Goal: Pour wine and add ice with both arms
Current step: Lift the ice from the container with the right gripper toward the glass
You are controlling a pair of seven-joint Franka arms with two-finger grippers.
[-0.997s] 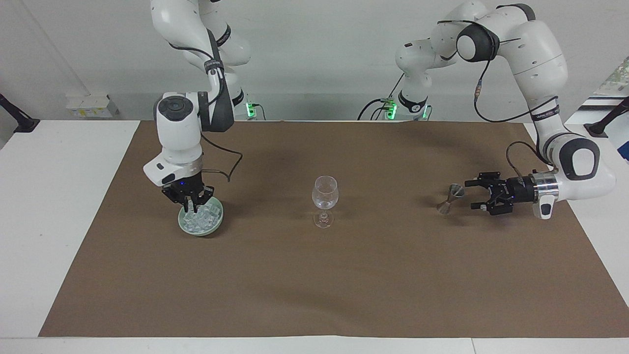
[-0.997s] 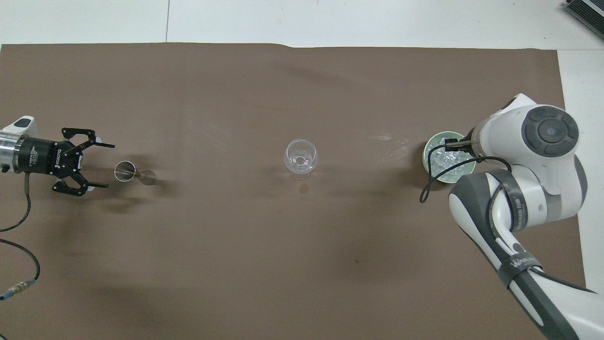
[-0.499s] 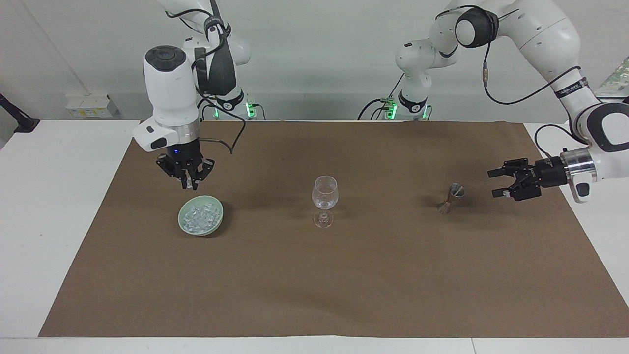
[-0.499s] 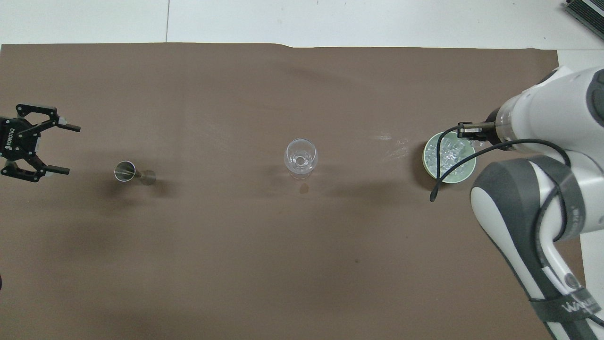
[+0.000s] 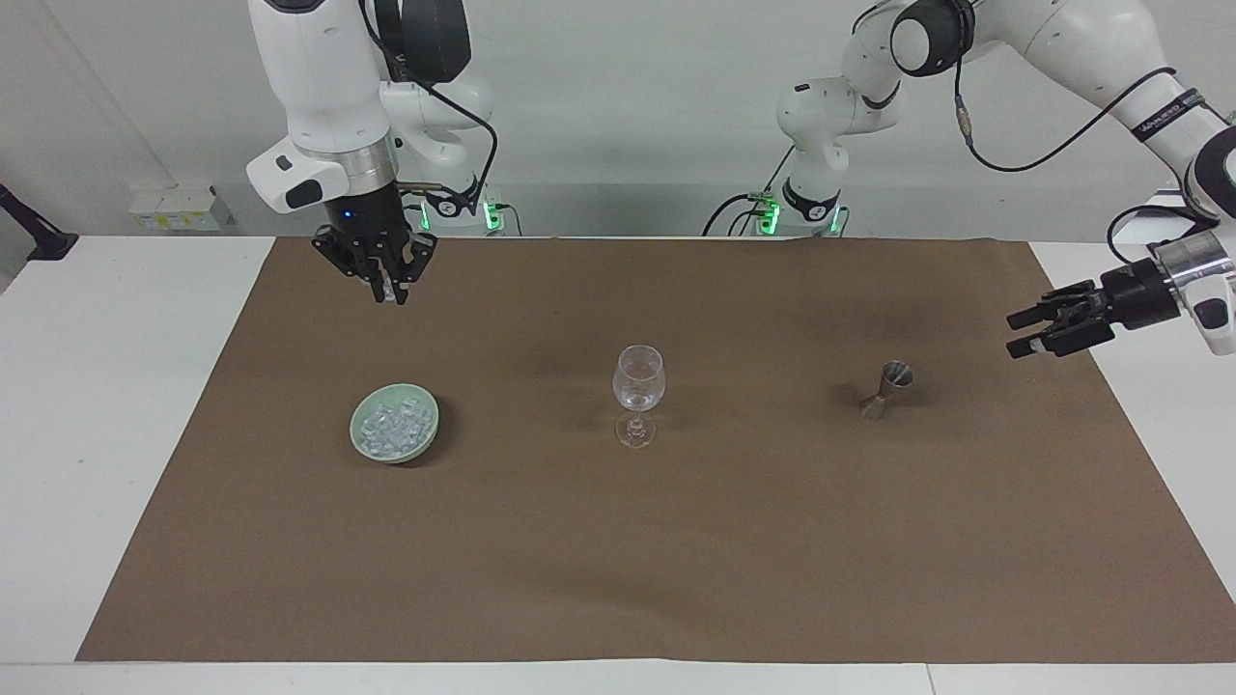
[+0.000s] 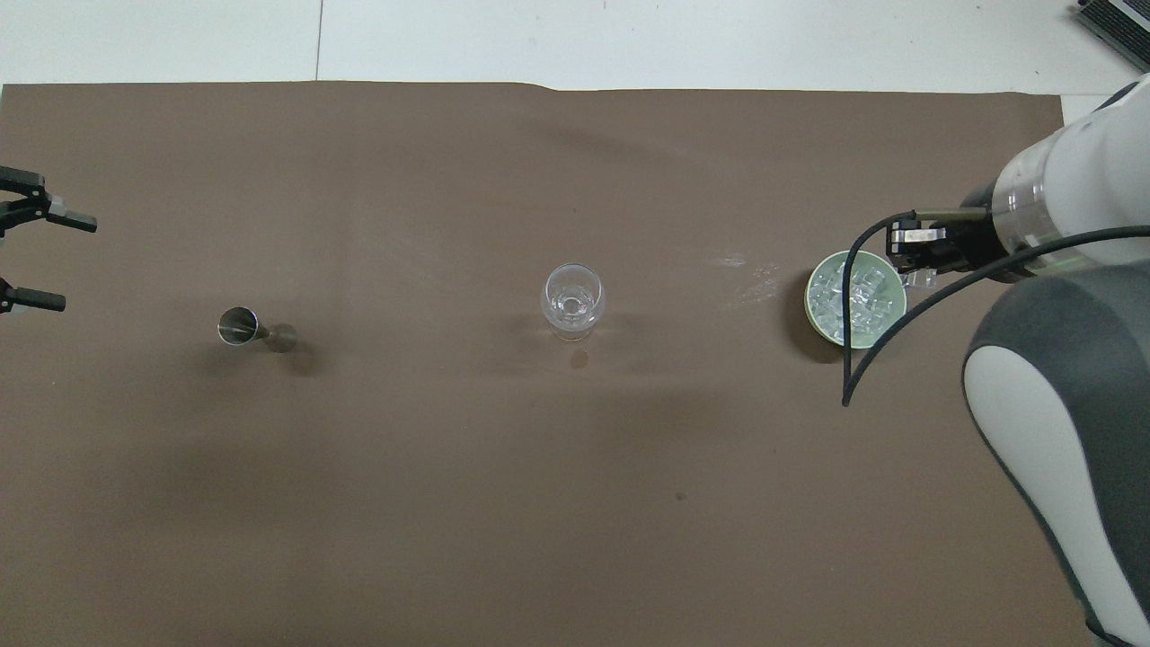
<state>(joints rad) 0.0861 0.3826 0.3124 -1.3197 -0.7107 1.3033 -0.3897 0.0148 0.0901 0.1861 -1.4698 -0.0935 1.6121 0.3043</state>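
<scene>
Clear glassy ice chunk (image 5: pixel 390 289) pinched between the right gripper (image 5: pixel 387 292) fingertips, jaws pressed onto it, raised in upper left of the facing view. In the overhead view it sits mid-right, over the rim of the pale green bowl (image 5: pixel 353 426). Rest of the ice (image 5: pixel 393 423) lies piled in that bowl, lower in the facing frame than the gripper and apart from it: small whitish see-through cubes. Left gripper (image 5: pixel 1026 334) at right edge of the facing view, jaws spread, holding nothing. Wine glass (image 5: pixel 638 381) upright at frame centre. Metal jigger (image 5: pixel 886 389) centre-right on the brown mat (image 5: pixel 676 560).
</scene>
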